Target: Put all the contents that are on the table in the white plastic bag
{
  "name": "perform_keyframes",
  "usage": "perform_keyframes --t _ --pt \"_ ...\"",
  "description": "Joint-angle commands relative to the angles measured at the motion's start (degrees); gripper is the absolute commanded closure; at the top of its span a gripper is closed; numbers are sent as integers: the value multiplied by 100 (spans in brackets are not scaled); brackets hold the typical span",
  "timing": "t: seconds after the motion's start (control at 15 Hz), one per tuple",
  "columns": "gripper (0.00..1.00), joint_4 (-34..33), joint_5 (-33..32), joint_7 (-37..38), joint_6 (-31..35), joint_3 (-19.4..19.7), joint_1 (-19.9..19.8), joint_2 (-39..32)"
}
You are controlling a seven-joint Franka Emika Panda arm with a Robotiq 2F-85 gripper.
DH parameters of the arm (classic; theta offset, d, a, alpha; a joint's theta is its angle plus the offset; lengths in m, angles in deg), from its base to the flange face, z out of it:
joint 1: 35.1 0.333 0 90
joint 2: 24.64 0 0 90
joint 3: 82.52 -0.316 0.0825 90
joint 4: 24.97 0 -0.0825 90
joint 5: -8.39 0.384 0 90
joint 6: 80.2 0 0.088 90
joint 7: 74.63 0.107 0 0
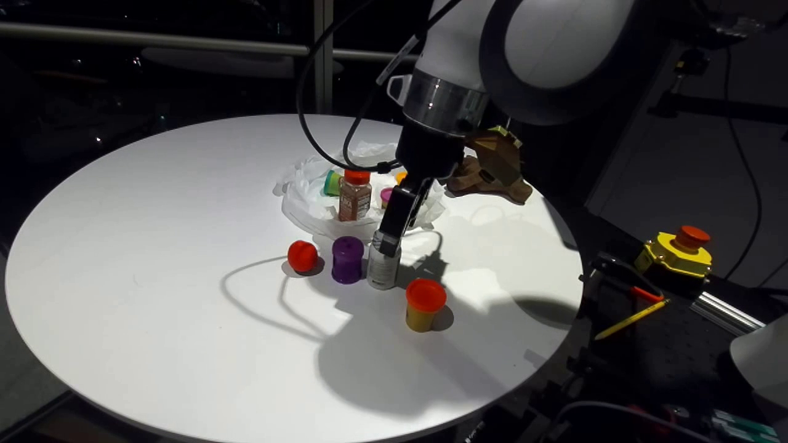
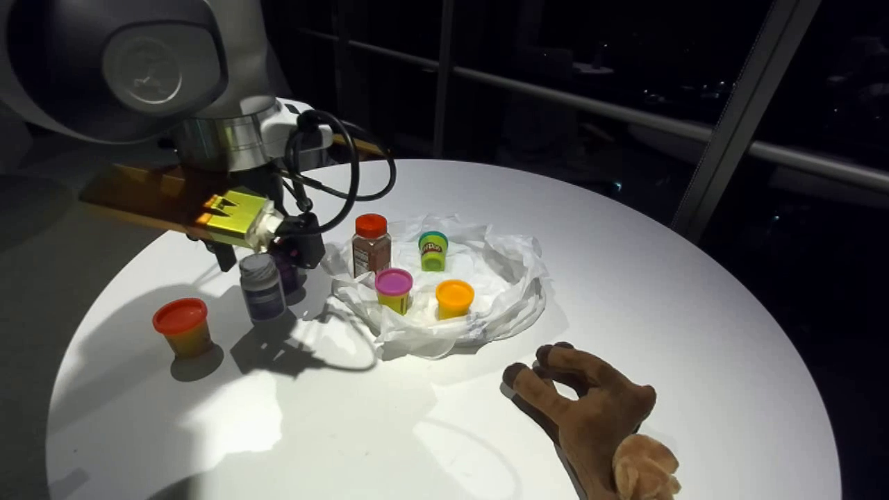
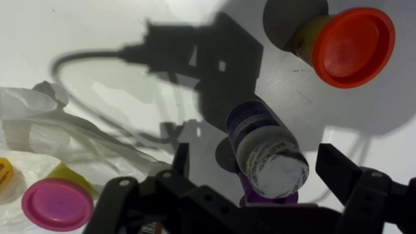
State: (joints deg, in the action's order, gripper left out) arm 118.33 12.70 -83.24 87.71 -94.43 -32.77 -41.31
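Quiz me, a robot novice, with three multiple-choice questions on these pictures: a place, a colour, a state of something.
1. Where is the red ball relative to the white bag?
A) Inside
B) Outside
C) Underneath

2. What colour is the lid on the yellow tub outside the bag?
A) Green
B) White
C) Red

3. How does the gripper stand?
A) Open
B) Shut, holding nothing
C) Shut on a tub

1: B; an exterior view shows it on bare tabletop beside the purple container.
2: C; all three views show it red.
3: A; the wrist view shows its fingers apart, gaps on both sides of the bottle.
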Motion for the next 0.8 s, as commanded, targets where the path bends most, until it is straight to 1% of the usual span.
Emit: perform_keyframes --t 0.0,0.07,0.13,0.2,0.27,0.4,0.47,0.53,0.6,0.67,0.73 --pt "2 -303 203 -273 2 -261 -295 -232" --pt "26 -326 170 -268 -30 -262 -320 -255" --pt "27 -317 72 -212 -52 -189 -281 -245" --pt "30 -297 -20 -156 -76 -102 -230 -220" --pt "40 -254 -102 -84 -96 -5 -160 -179" --pt "55 -176 -229 3 -234 120 -70 -65" --pt "64 -113 -361 150 -287 274 56 27" --pt "70 -118 -397 164 -372 305 67 43" --pt "74 -133 -466 290 -522 401 154 131" --pt "72 -190 -548 473 -718 505 258 234" --pt "72 -277 -628 637 -942 585 341 301"
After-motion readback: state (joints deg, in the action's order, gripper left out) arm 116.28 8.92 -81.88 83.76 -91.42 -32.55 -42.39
